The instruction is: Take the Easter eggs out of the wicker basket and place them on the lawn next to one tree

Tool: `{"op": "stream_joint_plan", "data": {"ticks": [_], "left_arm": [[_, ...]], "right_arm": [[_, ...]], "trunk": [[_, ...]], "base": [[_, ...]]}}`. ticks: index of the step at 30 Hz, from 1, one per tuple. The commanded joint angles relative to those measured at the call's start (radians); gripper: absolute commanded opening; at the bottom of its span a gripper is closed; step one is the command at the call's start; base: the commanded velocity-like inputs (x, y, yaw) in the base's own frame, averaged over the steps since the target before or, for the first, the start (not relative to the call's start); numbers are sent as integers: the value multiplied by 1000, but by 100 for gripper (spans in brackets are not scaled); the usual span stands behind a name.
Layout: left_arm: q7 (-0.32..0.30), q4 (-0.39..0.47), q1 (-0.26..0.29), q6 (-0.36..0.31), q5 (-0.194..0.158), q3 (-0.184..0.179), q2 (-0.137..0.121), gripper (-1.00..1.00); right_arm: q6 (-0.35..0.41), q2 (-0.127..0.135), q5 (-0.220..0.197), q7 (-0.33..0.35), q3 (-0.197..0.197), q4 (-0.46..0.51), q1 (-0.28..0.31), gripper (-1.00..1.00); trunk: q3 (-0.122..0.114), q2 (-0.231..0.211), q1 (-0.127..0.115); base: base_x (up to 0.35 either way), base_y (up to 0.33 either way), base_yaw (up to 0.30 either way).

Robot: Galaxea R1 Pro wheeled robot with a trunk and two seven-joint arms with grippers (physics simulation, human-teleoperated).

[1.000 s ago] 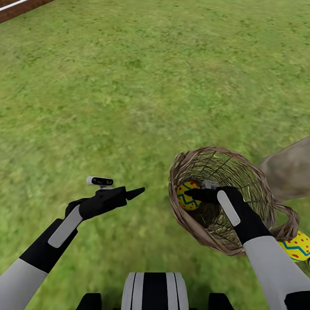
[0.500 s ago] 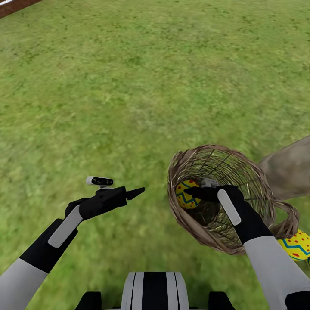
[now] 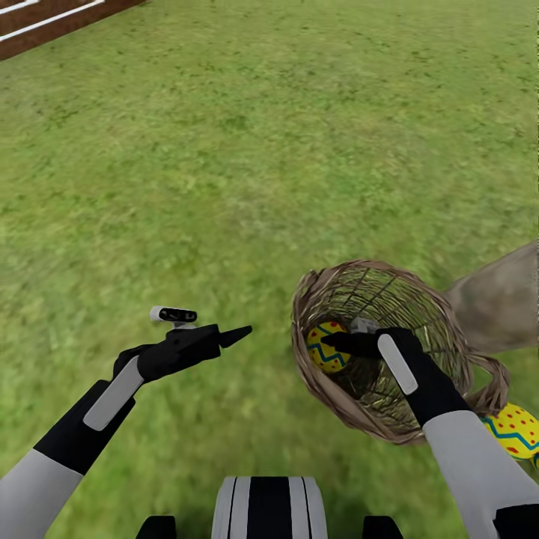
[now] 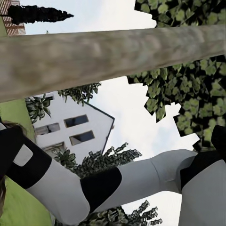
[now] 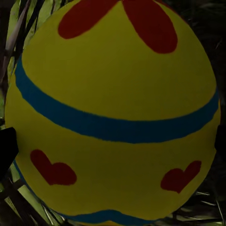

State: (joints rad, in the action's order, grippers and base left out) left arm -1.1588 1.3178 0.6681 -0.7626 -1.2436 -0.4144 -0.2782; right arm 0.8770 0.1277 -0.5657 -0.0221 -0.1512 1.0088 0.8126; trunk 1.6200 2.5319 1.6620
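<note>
The wicker basket [image 3: 438,314] lies tipped on the lawn [image 3: 224,150], its mouth facing me, close beside the tree trunk [image 3: 501,299]. Inside it sits one yellow Easter egg [image 3: 322,353]. My right gripper [image 3: 333,341] reaches into the basket and stands open, with one finger on each side of that Easter egg [image 5: 113,94]. A second Easter egg [image 3: 516,430] lies on the grass outside the basket, near the trunk and partly behind my right forearm. My left gripper [image 3: 238,334] hovers open and empty over the grass, left of the basket.
A brown slat fence [image 3: 45,22] crosses the far left corner. Open grass stretches ahead and to the left. In the left wrist view the pale trunk [image 4: 113,56] runs across the picture, with a white house [image 4: 80,127] behind.
The whole head view has shifted slightly downward, showing more fence, so the camera moved. Both arms keep their poses, and the right gripper stays at the egg.
</note>
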Motion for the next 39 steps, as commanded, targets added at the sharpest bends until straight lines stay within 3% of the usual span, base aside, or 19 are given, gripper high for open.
{"op": "stream_joint_plan", "data": {"ticks": [1,9,17,20,24,27,28,32,37,39], "left_arm": [[1,0,1,-7,-8,-3,-1,100],[2,-2,1,-9,-5,-1,-1,100],[7,-3,1,-9,2,0,-1,100],[8,-5,1,-9,2,0,-1,100],[10,-6,1,-9,3,0,0,100],[10,-5,1,-10,3,0,0,100],[12,-5,1,-10,3,-1,0,100],[55,-3,1,-11,0,0,0,100],[59,-4,1,-11,0,-1,1,100],[59,-4,1,-11,0,0,1,100]], "right_arm": [[3,3,-2,-3,-2,2,0,-100],[16,39,-1,-8,-2,57,0,-100],[77,129,-5,-5,-5,102,-10,-100],[103,147,-10,1,-5,107,-12,-100],[128,183,-17,5,-8,219,-18,-100],[130,207,-23,9,-8,242,-37,-100],[131,214,-31,13,-8,250,-40,-100],[131,311,-137,84,-10,275,-69,-100],[132,334,-157,110,-12,276,-91,-100],[135,355,-157,179,-25,277,-95,-100]], "trunk": [[-3,0,-1],[-34,-2,-4],[-65,-4,-8],[-77,-4,-9],[-92,-5,-11],[-104,-6,-12],[-108,-6,-13],[-123,-7,-14],[-143,-8,-17],[-150,-9,-18]], "base": [[0,0,0],[0,0,0],[0,0,0],[0,0,0],[0,0,0],[0,0,0],[0,0,0],[0,0,0],[-42,0,0],[-290,0,0]]}}
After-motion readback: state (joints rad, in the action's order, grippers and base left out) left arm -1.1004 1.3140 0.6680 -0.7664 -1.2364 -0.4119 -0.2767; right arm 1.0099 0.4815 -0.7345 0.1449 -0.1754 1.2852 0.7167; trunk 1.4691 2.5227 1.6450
